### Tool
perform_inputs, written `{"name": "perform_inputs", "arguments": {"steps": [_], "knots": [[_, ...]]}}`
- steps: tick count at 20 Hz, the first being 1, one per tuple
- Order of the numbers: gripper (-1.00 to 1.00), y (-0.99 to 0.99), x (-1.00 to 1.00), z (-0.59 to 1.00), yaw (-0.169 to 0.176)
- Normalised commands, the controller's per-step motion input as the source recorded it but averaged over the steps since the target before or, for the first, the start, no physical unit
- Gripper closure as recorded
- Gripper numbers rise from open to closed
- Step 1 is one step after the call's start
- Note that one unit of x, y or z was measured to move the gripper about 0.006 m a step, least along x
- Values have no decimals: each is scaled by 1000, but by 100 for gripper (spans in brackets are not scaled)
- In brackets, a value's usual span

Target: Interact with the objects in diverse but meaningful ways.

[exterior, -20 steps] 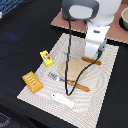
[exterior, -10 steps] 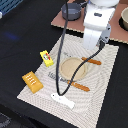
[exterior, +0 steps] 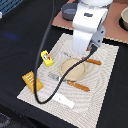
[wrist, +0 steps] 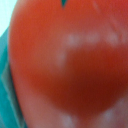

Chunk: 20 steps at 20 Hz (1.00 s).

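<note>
Dark bench carried a pale striped mat; nearest, by the mat's front edge, lay the white fish-like piece; at its corner toward the exterior view's left sat the orange ridged block; further back the yellow packet stood by that side edge; mid-mat sat the tan plate between wooden-handled cutlery. Above it the gripper hung; the wrist view was filled by the red tomato-like ball, seemingly held up close; how far the jaws stood apart I could not tell.
</note>
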Motion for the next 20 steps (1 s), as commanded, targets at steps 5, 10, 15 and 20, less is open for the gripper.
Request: {"name": "perform_inputs", "arguments": {"steps": [5,10,15,20], "knots": [[100,-126,0,-322,17],[100,-105,-66,-499,29],[100,-57,-105,-472,34],[100,-106,-34,-431,16]]}}
